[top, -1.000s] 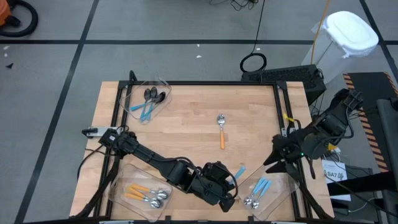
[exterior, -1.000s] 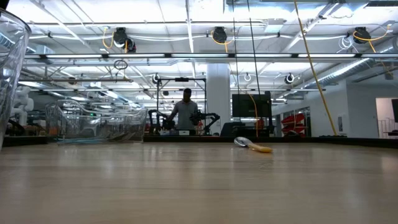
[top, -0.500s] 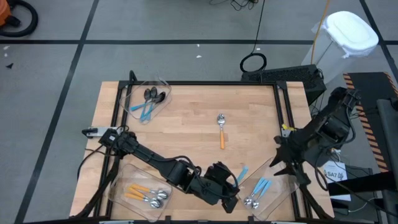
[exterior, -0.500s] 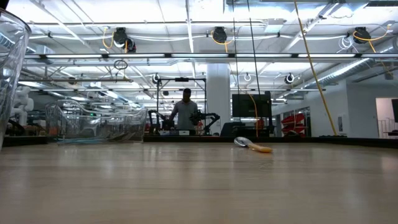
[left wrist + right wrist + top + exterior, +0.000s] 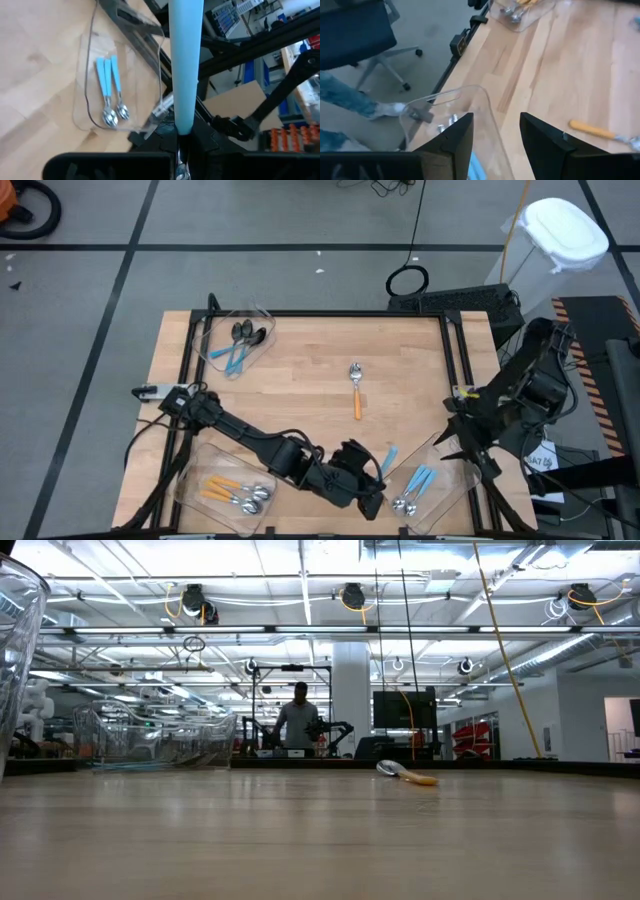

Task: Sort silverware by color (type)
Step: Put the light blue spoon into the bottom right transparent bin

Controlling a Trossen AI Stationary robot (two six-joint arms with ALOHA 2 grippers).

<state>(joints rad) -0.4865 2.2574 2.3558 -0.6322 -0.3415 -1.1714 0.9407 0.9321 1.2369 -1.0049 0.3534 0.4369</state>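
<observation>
Broadly: wooden table point(image 5: 300, 345), three clear bins, spoons sorted inside.

Left gripper point(image 5: 366, 482) raised at near edge, beside bin point(image 5: 455, 490) with blue-handled silver spoons point(image 5: 412, 488); pinches blue-handled spoon point(image 5: 185, 60), handle projecting forward.

Right gripper point(image 5: 496, 131) at right table edge above same bin, fingers spread, empty.

Orange-handled spoon point(image 5: 356, 388) lies loose mid-table.

Handling, judged: spoons light, stiff, plastic handle smooth, likely pivots in pinch. Best grip mid-handle, across width; bowl rounded, slippery.
</observation>
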